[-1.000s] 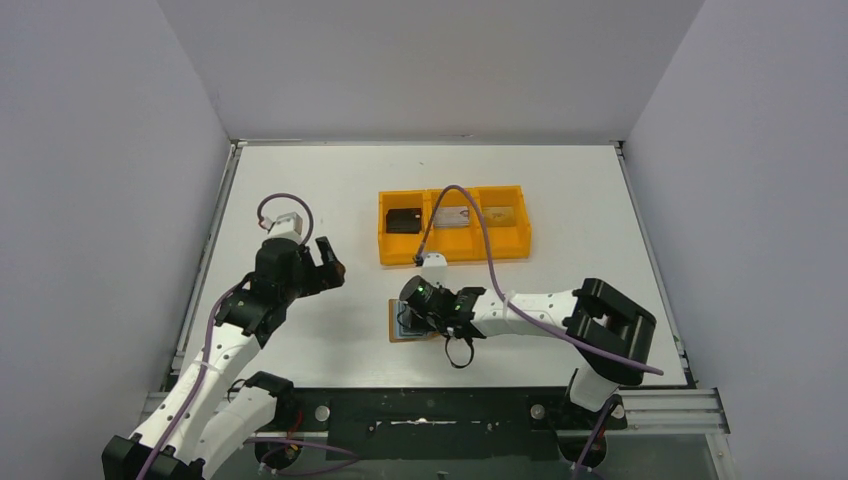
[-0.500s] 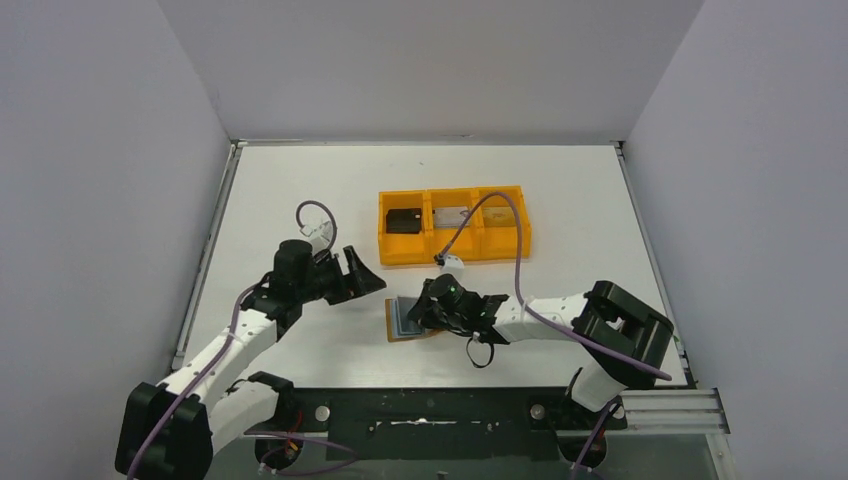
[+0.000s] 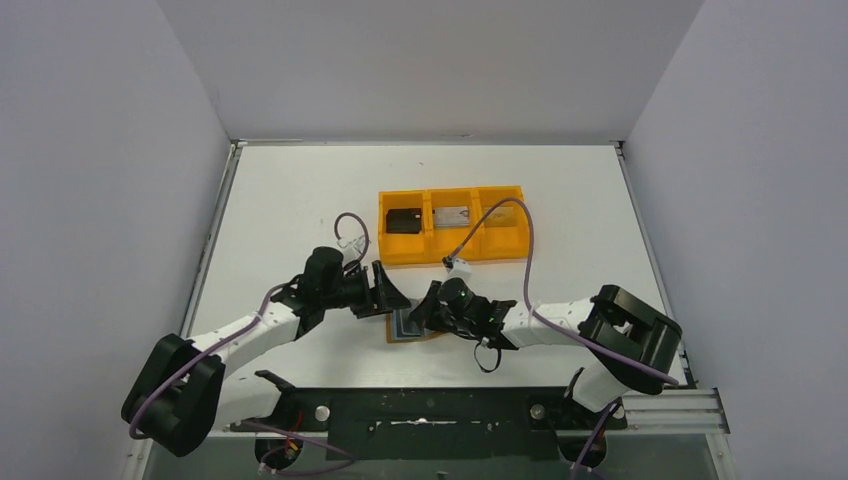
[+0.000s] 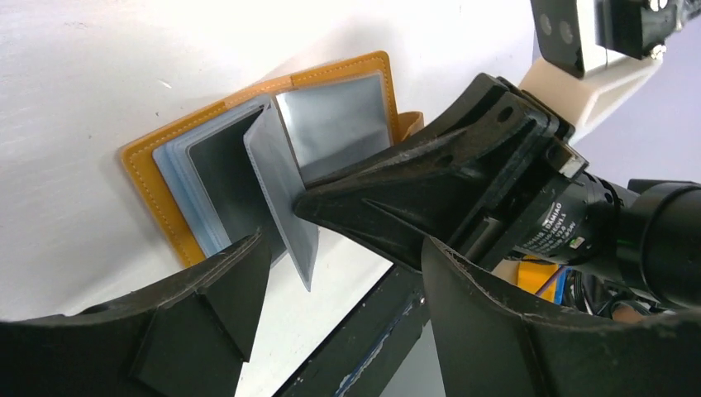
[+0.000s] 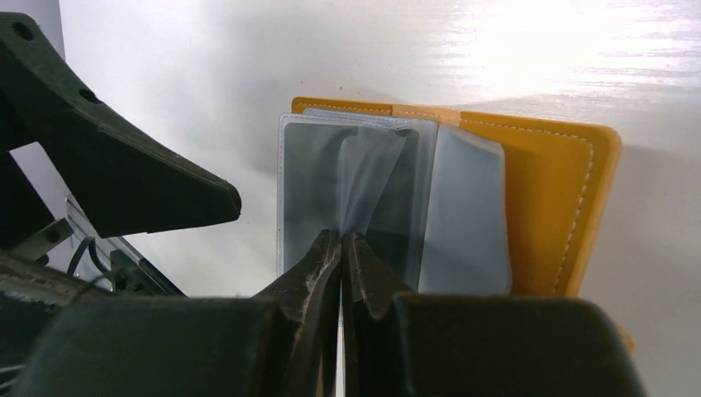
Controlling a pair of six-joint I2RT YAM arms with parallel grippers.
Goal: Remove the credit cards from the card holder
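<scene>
The tan-brown card holder [image 3: 400, 336] lies open on the table near the front edge, grey pockets up. My right gripper [image 5: 340, 240] is shut on one translucent grey pocket leaf [image 5: 369, 169] and holds it upright over the card holder [image 5: 550, 207]. Grey-blue pockets lie flat on either side. My left gripper [image 4: 339, 281] is open, just left of the card holder [image 4: 153, 169], and the raised leaf [image 4: 281, 194] hangs between its fingers without touching them. From above, the left gripper [image 3: 386, 295] and right gripper [image 3: 424, 312] nearly meet.
A bright orange three-compartment tray [image 3: 500, 248] stands behind the card holder, with a dark card [image 3: 404, 220] and a silvery card [image 3: 452, 216] in it. The black frame rail [image 3: 430, 412] runs along the table's front edge, close below the grippers.
My left arm has swung right, from the table's left side up to the card holder, and its jaws have narrowed somewhat. The right gripper stays shut on the leaf and has turned slightly in place.
</scene>
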